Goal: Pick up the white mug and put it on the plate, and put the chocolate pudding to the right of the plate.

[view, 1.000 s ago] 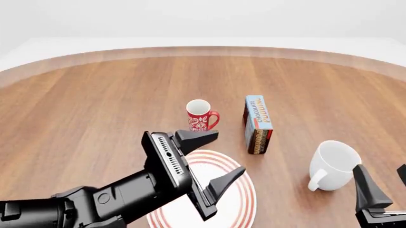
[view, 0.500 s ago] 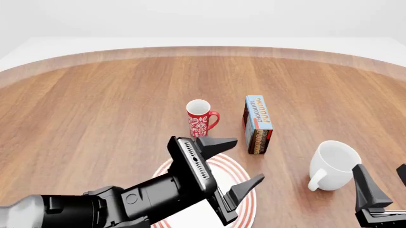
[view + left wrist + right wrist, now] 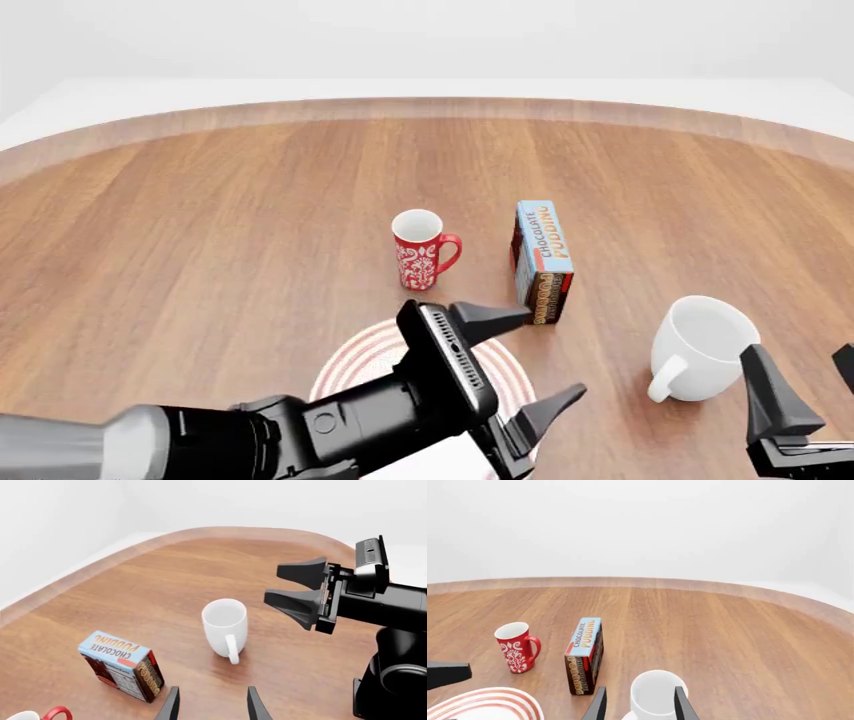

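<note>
Your left tool (image 3: 518, 372) is spread wide and holds nothing. The white mug (image 3: 699, 347) stands upright on the table (image 3: 214, 230), right of the plate (image 3: 358, 362). Go down slowly over its rim, then squeeze

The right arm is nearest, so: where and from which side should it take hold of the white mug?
The white mug stands upright, mouth open upward, handle toward the front-left. Probably best: right gripper descends from above and pinches the rim wall on the side away from the handle.
</note>
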Robot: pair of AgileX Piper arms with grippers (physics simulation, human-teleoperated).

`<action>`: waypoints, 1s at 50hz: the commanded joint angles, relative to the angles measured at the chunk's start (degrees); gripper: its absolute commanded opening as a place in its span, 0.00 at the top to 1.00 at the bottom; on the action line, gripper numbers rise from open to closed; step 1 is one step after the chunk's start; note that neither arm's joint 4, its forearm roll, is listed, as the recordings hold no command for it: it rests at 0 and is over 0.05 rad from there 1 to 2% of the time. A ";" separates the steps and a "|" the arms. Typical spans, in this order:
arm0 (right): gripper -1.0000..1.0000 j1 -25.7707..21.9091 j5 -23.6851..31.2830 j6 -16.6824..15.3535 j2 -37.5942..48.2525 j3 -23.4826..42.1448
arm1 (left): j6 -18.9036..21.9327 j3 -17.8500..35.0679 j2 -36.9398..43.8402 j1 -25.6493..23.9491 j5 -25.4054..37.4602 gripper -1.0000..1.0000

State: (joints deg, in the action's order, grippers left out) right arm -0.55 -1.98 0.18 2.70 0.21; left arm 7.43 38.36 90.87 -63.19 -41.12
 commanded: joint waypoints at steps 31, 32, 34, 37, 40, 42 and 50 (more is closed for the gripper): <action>0.00 -0.04 0.12 0.06 -0.19 -0.04 | -0.29 7.28 8.24 -0.77 1.15 0.00; 0.00 -0.05 0.10 0.07 -0.18 -0.04 | -0.32 7.46 8.38 -0.77 1.21 0.00; 0.00 -0.05 0.06 0.06 -0.15 -0.04 | -0.30 7.94 8.77 -0.81 1.42 0.00; 0.00 -0.03 0.04 0.10 -0.14 -0.04 | -0.25 8.54 9.13 -0.88 1.74 0.00; 0.00 -0.06 -0.21 0.09 0.10 -0.05 | -0.19 9.18 9.52 -0.90 2.05 0.00; 0.00 -0.05 -0.22 0.11 0.10 -0.05 | -0.19 9.57 9.92 -0.94 2.15 0.00; 0.00 -0.07 -0.15 0.16 0.01 -0.06 | -0.09 11.11 11.48 -1.44 2.77 0.00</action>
State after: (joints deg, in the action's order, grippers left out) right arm -0.60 -2.06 0.29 2.68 0.16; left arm 7.26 47.61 100.64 -64.24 -39.07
